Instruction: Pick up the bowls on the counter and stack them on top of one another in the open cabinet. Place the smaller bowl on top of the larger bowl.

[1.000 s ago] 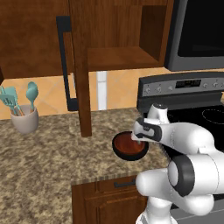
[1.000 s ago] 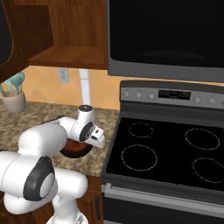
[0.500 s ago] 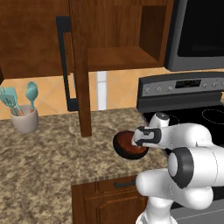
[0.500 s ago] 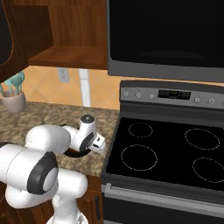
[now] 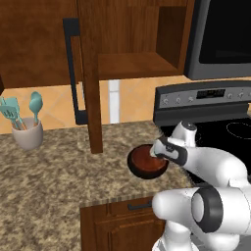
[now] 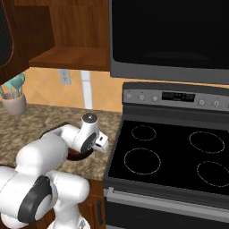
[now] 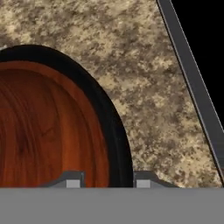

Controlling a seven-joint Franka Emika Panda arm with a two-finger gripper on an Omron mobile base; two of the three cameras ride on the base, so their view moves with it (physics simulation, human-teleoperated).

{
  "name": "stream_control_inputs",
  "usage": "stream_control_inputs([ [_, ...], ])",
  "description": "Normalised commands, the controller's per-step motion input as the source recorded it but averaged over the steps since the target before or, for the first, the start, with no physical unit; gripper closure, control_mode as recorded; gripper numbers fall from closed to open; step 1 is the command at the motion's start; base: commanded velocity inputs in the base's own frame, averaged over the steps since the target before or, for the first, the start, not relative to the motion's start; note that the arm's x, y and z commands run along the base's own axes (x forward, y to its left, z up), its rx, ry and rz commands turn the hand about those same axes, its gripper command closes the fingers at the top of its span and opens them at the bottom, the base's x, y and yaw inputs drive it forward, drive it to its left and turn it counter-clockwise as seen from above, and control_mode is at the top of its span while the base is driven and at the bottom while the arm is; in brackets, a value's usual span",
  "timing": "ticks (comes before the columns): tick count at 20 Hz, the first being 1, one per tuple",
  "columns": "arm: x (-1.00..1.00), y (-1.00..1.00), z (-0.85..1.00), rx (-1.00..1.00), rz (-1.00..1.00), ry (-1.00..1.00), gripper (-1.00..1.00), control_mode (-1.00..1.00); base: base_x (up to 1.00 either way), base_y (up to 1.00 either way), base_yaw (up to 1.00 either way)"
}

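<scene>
My two-finger gripper (image 7: 105,180) straddles the right rim of the round bowl with a reddish-brown wooden inside and glossy black outside (image 5: 147,161), one tip inside and one outside (jaws narrow, pinching the wall). The bowl sits on the speckled beige granite counter (image 5: 54,181), directly under my hand, beside the black stovetop (image 6: 170,156)

Round reddish-brown wood-lined bowl w/ black rim (image 5: 147,161) sits on speckled granite counter (image 5: 54,181), just left of black stovetop (image 6: 170,156); white utensil cup (image 5: 27,133) far left; open wooden cabinet (image 5: 137,63) above.
</scene>
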Motion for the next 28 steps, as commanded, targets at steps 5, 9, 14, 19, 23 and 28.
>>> stream_control_inputs([
  [5, -0.68, 0.00, 1.00, 0.11, -0.25, -0.33, 1.00, -1.00, 0.00, 0.00, 0.00],
  [9, -0.72, 0.00, 1.00, 0.16, -0.32, -0.32, 1.00, -1.00, 0.00, 0.00, 0.00],
  [14, -0.42, 0.03, 1.00, 0.01, -0.19, -0.14, 1.00, -1.00, 0.00, 0.00, 0.00],
  [19, -0.15, 0.16, 1.00, 0.00, -0.07, 0.00, 1.00, -1.00, 0.00, 0.00, 0.00],
  [23, -0.15, 0.22, 1.00, 0.00, -0.06, 0.00, 1.00, -1.00, 0.00, 0.00, 0.00],
  [28, -0.21, 0.11, 1.00, 0.00, -0.02, 0.02, 1.00, -1.00, 0.00, 0.00, 0.00],
])
